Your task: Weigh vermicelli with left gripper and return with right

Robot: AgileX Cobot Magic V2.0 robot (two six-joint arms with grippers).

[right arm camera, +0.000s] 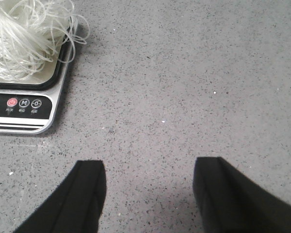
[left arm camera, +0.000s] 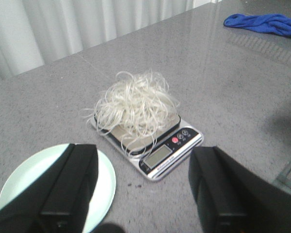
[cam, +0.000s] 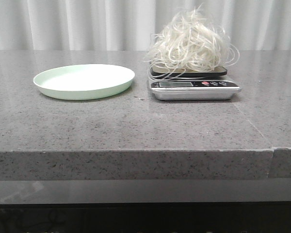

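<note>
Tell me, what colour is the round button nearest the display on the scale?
Red, best seen in the right wrist view: the button on the scale.

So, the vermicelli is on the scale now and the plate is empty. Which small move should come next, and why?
Probably the right tool should move toward the vermicelli to grasp it. The tangle sits on the scale, so weighing seems done, and the pale green plate beside it is bare. The right tool is open and holds nothing, close to the scale. The left tool is also open and apart from the noodles.

Soft, even overhead light fell on the counter [cam: 136, 121]; the scale [cam: 194, 90] cast a faint shadow toward 3 o'clock. Both wrist views were slightly blurred, their dark fingers [right arm camera: 87, 194] out of focus.
</note>
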